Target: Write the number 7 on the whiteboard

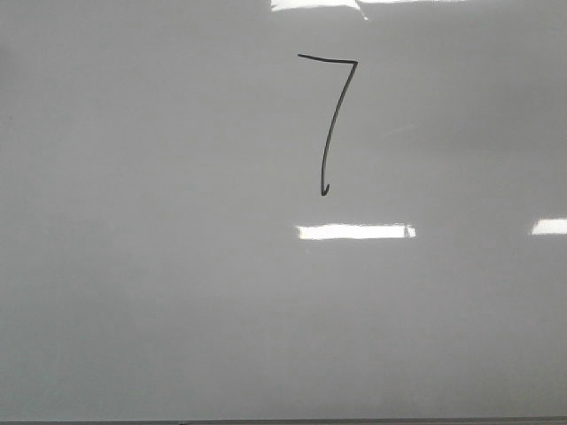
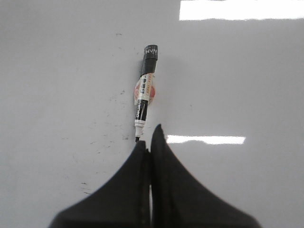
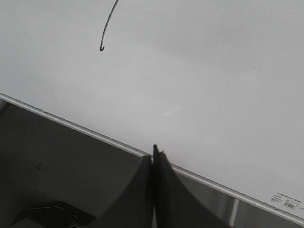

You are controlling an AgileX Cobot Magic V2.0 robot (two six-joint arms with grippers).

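The number 7 (image 1: 334, 119) is drawn in thin black line on the whiteboard (image 1: 159, 266), right of centre near the top of the front view. Its hooked lower end shows in the right wrist view (image 3: 107, 31). A black marker (image 2: 145, 90) with a white and orange label lies loose on the board (image 2: 57, 71), uncapped tip toward my left gripper (image 2: 148, 142), which is shut and empty just short of the tip. My right gripper (image 3: 154, 154) is shut and empty over the board's metal edge (image 3: 71, 124). No gripper shows in the front view.
Bright rectangular light reflections (image 1: 354, 232) lie on the board. Small dark smudges (image 2: 102, 142) mark the board beside the marker. Off the board's edge lies a dark surface (image 3: 57, 161) with a black object (image 3: 47, 216).
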